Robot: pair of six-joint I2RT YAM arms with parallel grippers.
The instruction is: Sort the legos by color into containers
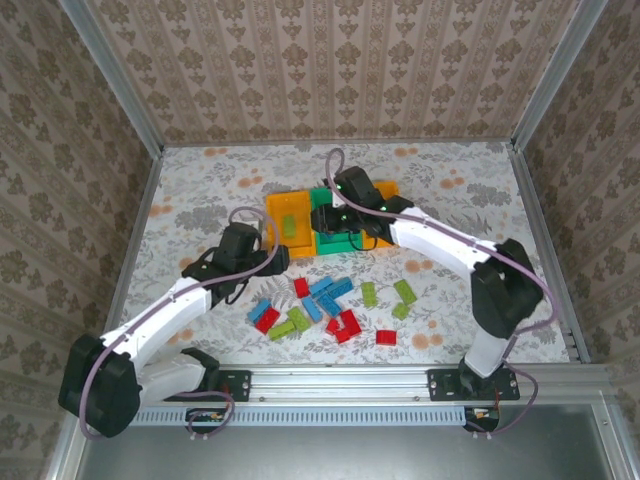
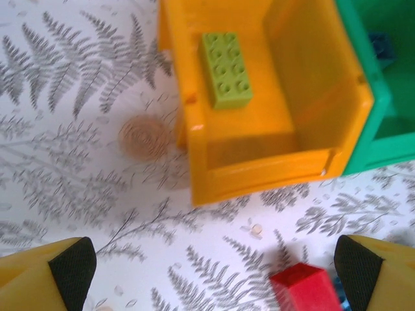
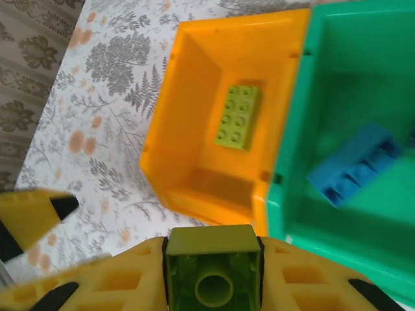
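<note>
My right gripper (image 3: 213,275) is shut on a lime green lego (image 3: 211,243), hanging above the near edge where the left orange container (image 3: 162,149) meets the green container (image 3: 292,214). One lime lego (image 3: 238,116) lies in that orange container and a blue lego (image 3: 353,165) in the green one. My left gripper (image 2: 214,272) stands open over bare table just in front of the orange container (image 2: 259,175), with a red lego (image 2: 305,288) close to its right finger. In the top view the right gripper (image 1: 330,220) is over the containers and the left gripper (image 1: 265,258) is beside them.
Several loose red, blue and lime legos, such as a red one (image 1: 348,325), a blue one (image 1: 325,292) and a lime one (image 1: 405,292), lie scattered in front of the containers. A second orange container (image 1: 390,188) stands right of the green one. Metal rails (image 1: 135,230) edge the table.
</note>
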